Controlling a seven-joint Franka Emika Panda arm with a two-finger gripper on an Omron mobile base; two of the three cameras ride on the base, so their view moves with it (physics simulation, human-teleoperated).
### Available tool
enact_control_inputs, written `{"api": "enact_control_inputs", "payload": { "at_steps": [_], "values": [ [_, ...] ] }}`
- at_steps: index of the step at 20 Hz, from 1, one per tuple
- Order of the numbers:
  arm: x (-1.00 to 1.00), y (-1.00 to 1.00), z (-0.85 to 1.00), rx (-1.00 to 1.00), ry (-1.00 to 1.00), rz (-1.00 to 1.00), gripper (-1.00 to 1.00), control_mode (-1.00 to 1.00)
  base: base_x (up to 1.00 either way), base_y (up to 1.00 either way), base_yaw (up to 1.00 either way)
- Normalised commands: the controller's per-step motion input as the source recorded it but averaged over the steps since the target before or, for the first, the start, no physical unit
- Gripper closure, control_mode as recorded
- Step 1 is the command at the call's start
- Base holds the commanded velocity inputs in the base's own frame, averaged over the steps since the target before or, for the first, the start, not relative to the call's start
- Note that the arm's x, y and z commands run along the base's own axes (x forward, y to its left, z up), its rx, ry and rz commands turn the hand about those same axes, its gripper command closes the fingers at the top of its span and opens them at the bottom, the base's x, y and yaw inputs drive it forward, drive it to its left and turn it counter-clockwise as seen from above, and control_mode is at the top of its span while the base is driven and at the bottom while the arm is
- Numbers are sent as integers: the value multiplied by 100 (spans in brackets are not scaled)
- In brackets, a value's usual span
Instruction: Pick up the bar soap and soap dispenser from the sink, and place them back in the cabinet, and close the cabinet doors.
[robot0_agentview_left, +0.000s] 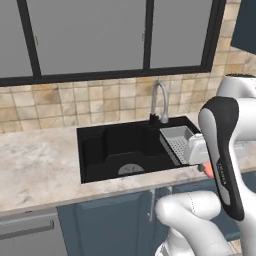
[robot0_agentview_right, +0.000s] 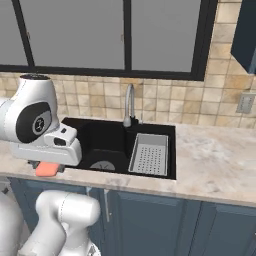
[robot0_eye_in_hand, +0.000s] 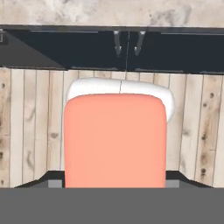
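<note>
The marble table (robot0_agentview_right: 220, 160) carries the black sink (robot0_agentview_right: 107, 140), its grey perforated tray (robot0_agentview_right: 148, 154) in the right half and the curved faucet (robot0_agentview_right: 129, 102) behind. Over the floor, in front of the table and sink, the end effector (robot0_agentview_right: 48, 169) grips the salmon bar soap (robot0_eye_in_hand: 115, 142).

Deep black rectangular sink (robot0_agentview_right: 100, 137) with grey perforated tray (robot0_agentview_right: 149, 154), curved silver faucet (robot0_agentview_right: 129, 104); salmon-pink bar soap (robot0_agentview_right: 47, 169) beneath white hand.
</note>
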Motion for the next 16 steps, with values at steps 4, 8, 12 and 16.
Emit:
{"api": "enact_control_inputs", "payload": {
  "at_steps": [4, 8, 12, 16],
  "values": [
    [0, 0, 0, 0, 0, 0, 100, 100, -71, -26, -4],
    [0, 0, 0, 0, 0, 0, 100, 100, -52, -41, -2],
    [0, 0, 0, 0, 0, 0, 100, 100, -36, -67, 0],
    [0, 0, 0, 0, 0, 0, 100, 100, -32, -80, 0]
  ]
}}
